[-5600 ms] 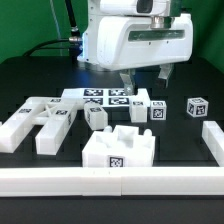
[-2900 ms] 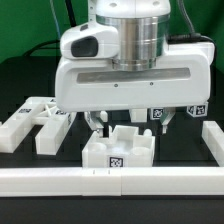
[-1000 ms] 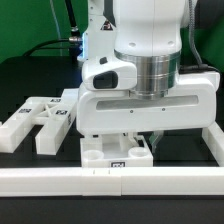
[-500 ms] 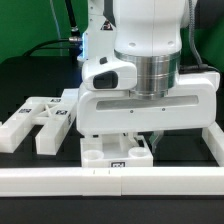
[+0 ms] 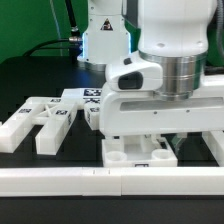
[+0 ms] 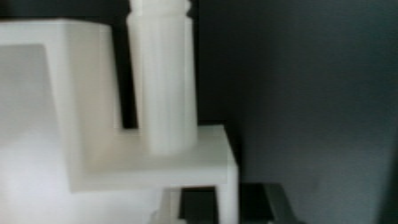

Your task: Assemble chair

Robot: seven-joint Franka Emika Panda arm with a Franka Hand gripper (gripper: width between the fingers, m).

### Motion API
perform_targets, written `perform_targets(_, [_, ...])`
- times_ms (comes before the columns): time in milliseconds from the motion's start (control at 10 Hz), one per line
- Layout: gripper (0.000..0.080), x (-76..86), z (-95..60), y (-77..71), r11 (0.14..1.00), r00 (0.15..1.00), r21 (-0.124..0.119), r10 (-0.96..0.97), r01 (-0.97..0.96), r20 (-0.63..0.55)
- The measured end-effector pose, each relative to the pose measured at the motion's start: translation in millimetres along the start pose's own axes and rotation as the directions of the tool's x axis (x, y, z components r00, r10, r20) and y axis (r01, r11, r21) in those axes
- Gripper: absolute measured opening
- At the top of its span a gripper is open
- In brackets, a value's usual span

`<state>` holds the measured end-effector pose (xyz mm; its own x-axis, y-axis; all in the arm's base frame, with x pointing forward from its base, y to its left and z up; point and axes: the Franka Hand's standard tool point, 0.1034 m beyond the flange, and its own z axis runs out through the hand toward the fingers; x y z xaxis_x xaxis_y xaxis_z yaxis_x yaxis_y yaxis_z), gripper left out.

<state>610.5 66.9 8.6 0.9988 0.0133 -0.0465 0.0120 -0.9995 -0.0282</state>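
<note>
Surface: black table [image 5: 25,85], white rail [image 5: 60,182] along lower edge.
Seat block [image 5: 122,156]: white, chunky, tagged front, lower right.
Gripper [image 5: 150,138]: clenched, gripping seat block's right wall.

The blocky seat [image 5: 138,155] sits on the tabletop [image 5: 25,82], just behind the front border rail [image 5: 60,183] and in the hand's grip. The flat pieces [image 5: 48,128] lie toward the exterior view's left. The marker board [image 5: 90,95] lies behind them.
</note>
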Motion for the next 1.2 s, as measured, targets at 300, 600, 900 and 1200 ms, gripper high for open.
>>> perform_targets(300, [0.0033,11.9,-0.5,-25.6,1.000,1.000,0.004,0.021,-0.021,-0.017])
perform_targets(600, [0.0033,14.7,-0.9,-40.1,1.000,1.000,0.006,0.027,-0.027,-0.014])
perform_targets(900, [0.0033,13.9,0.0,-42.9,1.000,1.000,0.005,0.022,-0.022,-0.013])
perform_targets(1200, [0.0137,13.4,-5.5,-38.4,1.000,1.000,0.005,-0.009,0.009,-0.016])
